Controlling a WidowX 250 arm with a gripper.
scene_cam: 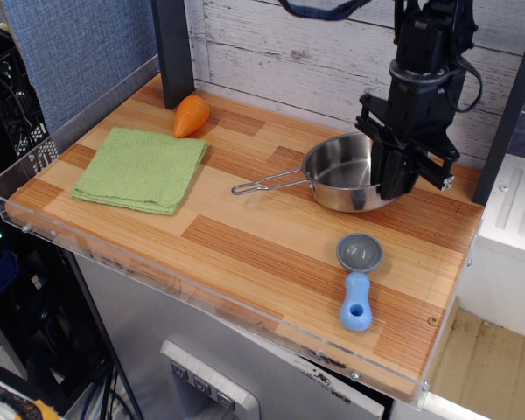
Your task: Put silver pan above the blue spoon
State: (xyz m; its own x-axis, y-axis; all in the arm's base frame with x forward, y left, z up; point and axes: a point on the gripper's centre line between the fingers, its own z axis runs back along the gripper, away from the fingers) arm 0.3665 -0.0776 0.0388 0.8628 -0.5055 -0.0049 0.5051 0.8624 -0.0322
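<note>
The silver pan (337, 171) is level and low on the wooden table, at the back right, its wire handle (267, 183) pointing left. My gripper (392, 185) comes down from above and is shut on the pan's right rim. The blue spoon (357, 297) lies in front of the pan near the table's front edge, grey bowl (360, 252) toward the pan and blue handle toward the front. A strip of bare wood separates pan and spoon.
A folded green cloth (142, 168) lies at the left. An orange carrot-shaped toy (191, 115) sits at the back left beside a dark post (172, 52). A clear plastic lip (157, 278) runs along the table's front and left edges. A plank wall stands behind.
</note>
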